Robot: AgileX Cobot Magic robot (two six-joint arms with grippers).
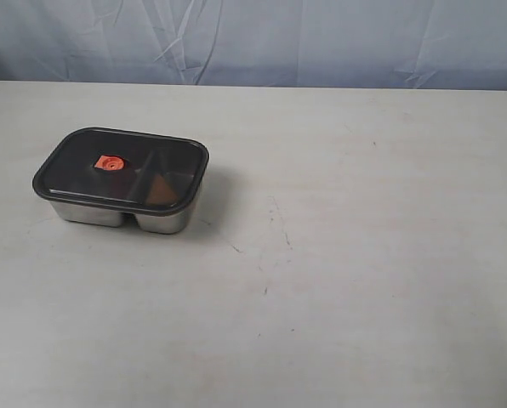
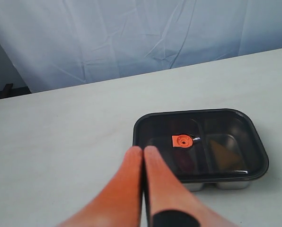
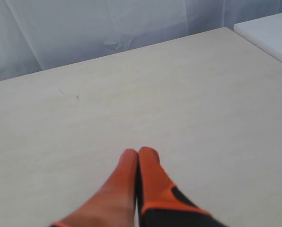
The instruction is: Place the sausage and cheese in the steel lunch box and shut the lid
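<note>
Exterior view: the steel lunch box (image 1: 90,213) sits in the far half of the bench (image 1: 364,272), toward its left edge, with its shiny rounded walls showing below the lid (image 1: 71,170). The lid is dark, translucent and rounded-rectangular. It lies flat on the box and covers the whole rim, and its orange-red valve (image 1: 110,161) faces up. A divider shows through the dark plastic and splits the box into 2 compartments. The cheese (image 1: 160,191) shows as an orange-brown wedge in the compartment farther from the bench's left edge. In the left wrist view the sausage (image 2: 186,160) is a dim, dark red shape in the other compartment, below the valve, and the lid hides its outline.

Thin dark scuffs mark the bench near the box. A wrinkled pale blue cloth (image 1: 321,42) hangs behind the bench's far edge. In the right wrist view a paler surface (image 3: 268,33) lies just past a bench corner.

Count: 1 box, 1 lid, 1 valve, 1 cheese, 1 sausage and 2 grippers. The left gripper (image 2: 142,150) is held high and well back from the box, orange fingers pressed together on nothing. The right gripper (image 3: 138,152) is likewise clenched and holds nothing.
</note>
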